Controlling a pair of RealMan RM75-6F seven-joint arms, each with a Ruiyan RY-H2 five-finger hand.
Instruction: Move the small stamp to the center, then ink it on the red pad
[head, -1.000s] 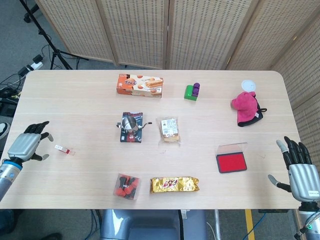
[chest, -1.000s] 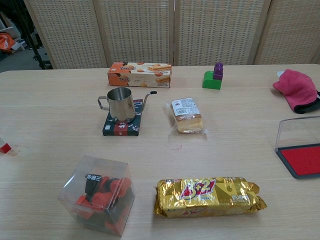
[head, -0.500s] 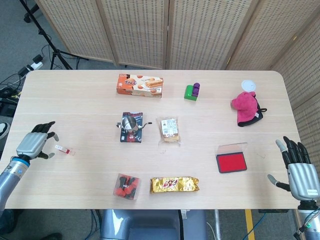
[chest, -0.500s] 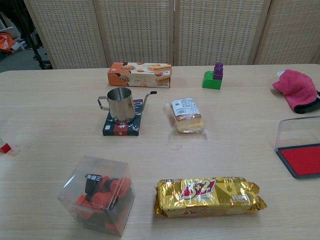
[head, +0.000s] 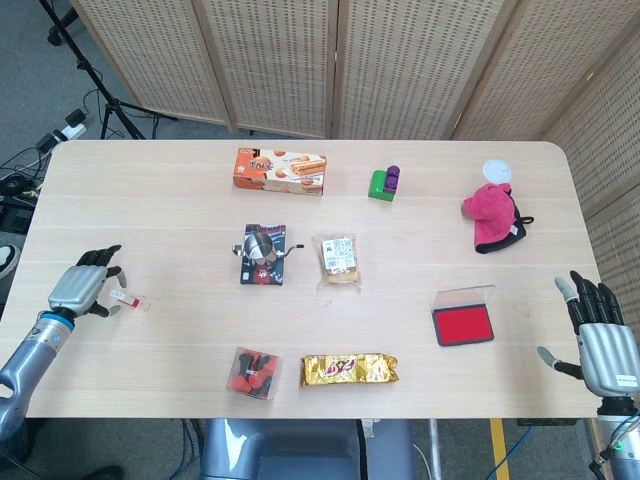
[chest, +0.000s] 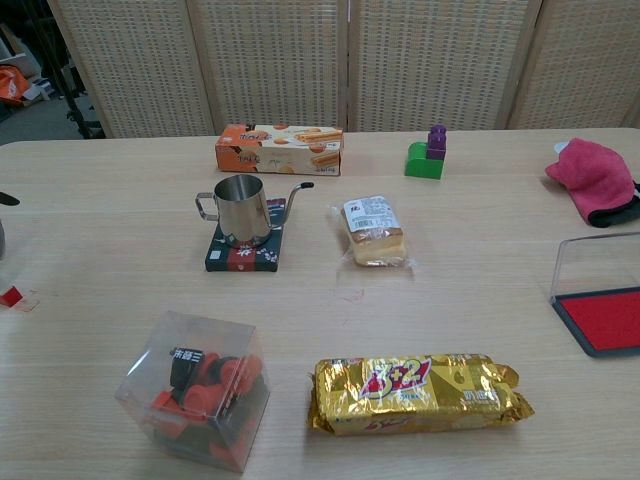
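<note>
The small stamp (head: 126, 299), a tiny clear piece with a red end, lies on the table's left side; the chest view shows only its red end (chest: 10, 295) at the left edge. My left hand (head: 86, 283) hovers just left of it with fingers apart, holding nothing. Only a dark fingertip (chest: 6, 199) of that hand shows in the chest view. The red ink pad (head: 463, 325) lies open at the right, its clear lid tipped back. My right hand (head: 599, 334) stays open off the table's right front corner, far from the pad.
Mid-table stand a steel kettle (head: 262, 244) on a dark coaster and a wrapped cake (head: 338, 258). A clear box of red pieces (head: 254, 372) and a gold snack pack (head: 350, 368) sit near the front edge. A biscuit box (head: 281, 171), toy blocks (head: 385, 183) and a pink cloth (head: 491, 215) lie behind.
My left hand has moved right and closer to the small stamp, now nearly at it. Its fingertip has entered the chest view. The right hand has barely moved.
</note>
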